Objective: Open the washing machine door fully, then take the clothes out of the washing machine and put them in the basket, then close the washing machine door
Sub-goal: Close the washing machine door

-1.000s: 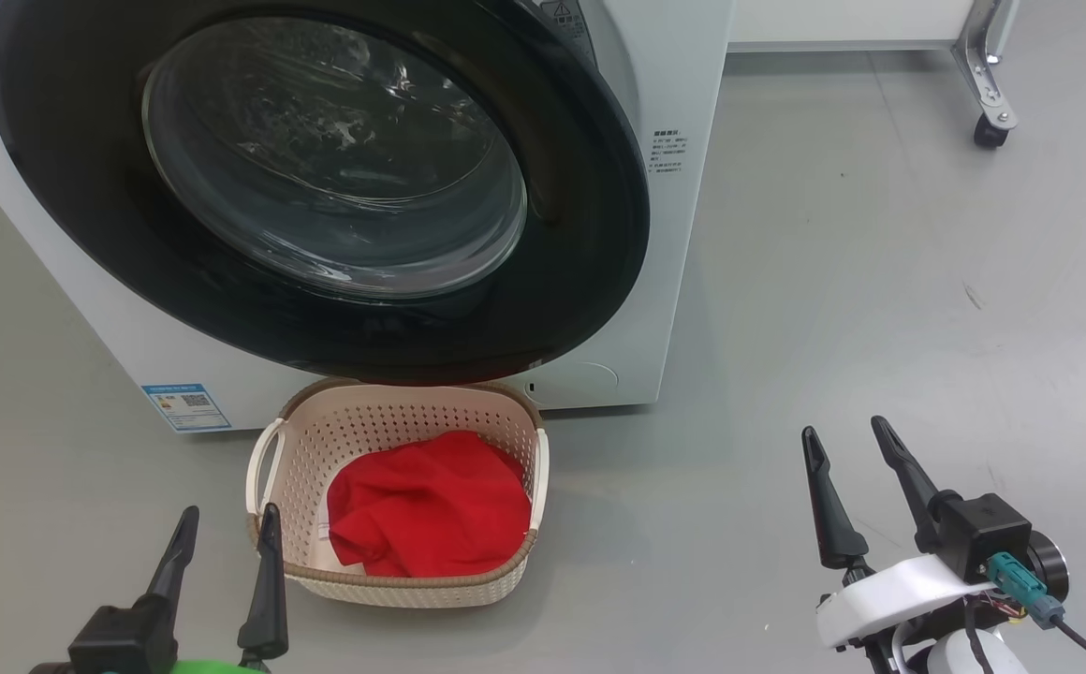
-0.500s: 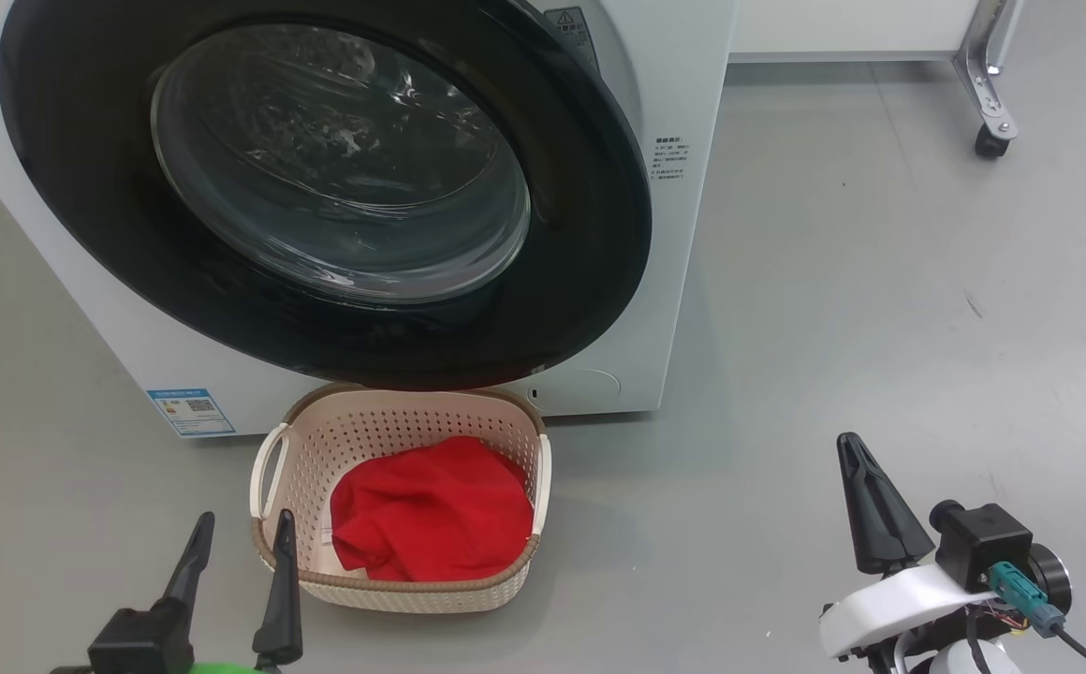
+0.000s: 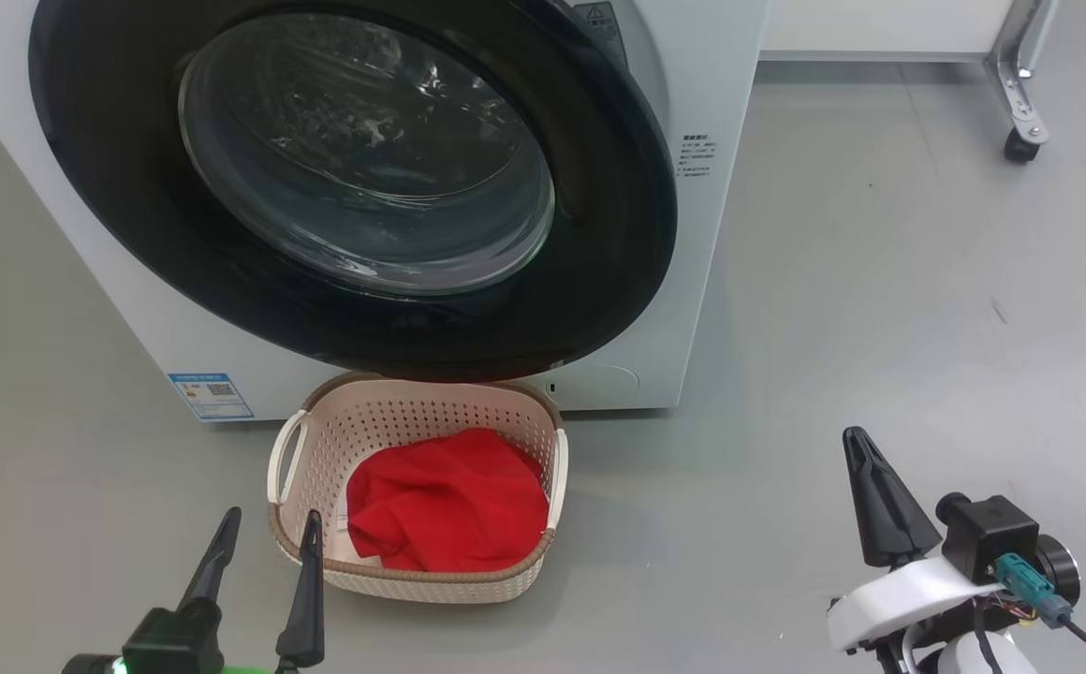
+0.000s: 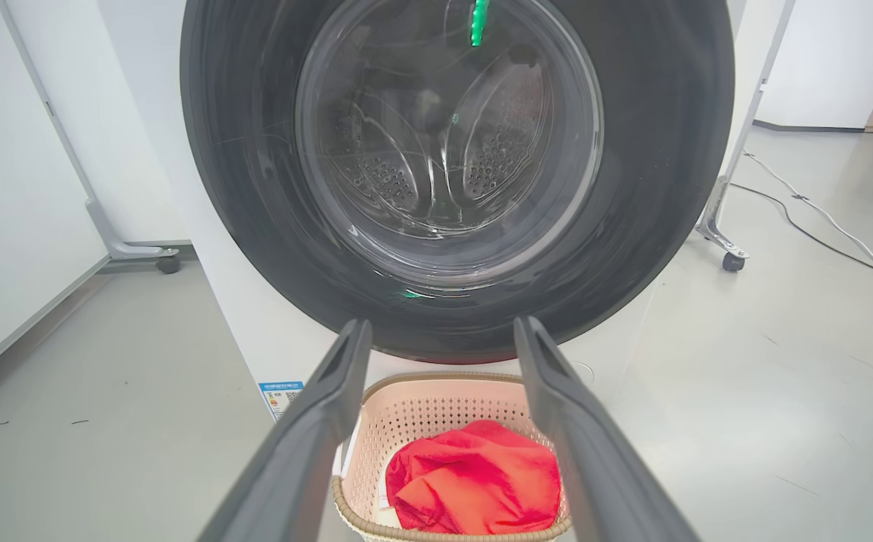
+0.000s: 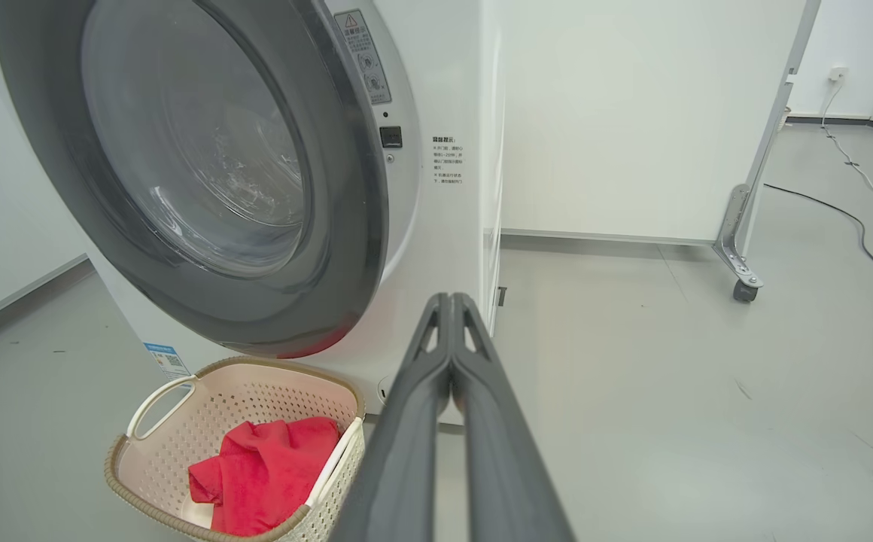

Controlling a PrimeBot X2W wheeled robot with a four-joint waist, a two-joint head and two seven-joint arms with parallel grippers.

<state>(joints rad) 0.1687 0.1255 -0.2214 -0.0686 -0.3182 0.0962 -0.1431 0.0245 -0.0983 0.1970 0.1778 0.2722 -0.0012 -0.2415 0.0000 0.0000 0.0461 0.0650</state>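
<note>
Grippers, two. The right gripper [image 3: 854,440] has both dark fingers pressed together along their length with nothing between them, and hangs over bare grey floor [image 3: 880,281]. The left gripper [image 3: 272,517] has its fingers spread wide and is empty.

Basket [image 3: 431,585]: cream, perforated, brown rim, on the floor. It lies just ahead of the left gripper and slightly to its right, with its near corner beside that gripper's right finger; contact cannot be told. It is well apart from the right gripper, off to that gripper's left.

Clothes [image 3: 449,510]: one red heap inside the basket, low against its near wall.

Washing machine [image 3: 697,243]: white, directly beyond the basket, ahead of the left gripper and ahead-left of the right gripper. A blue label sticker [image 3: 211,396] sits on its lower front.

Washing machine door [image 3: 365,168]: black rim and clear bowl, stands ajar, off the front. The steel drum shows through the glass, and no red shows inside.

Wheeled frame leg [image 3: 1020,103]: far ahead of the right gripper.
</note>
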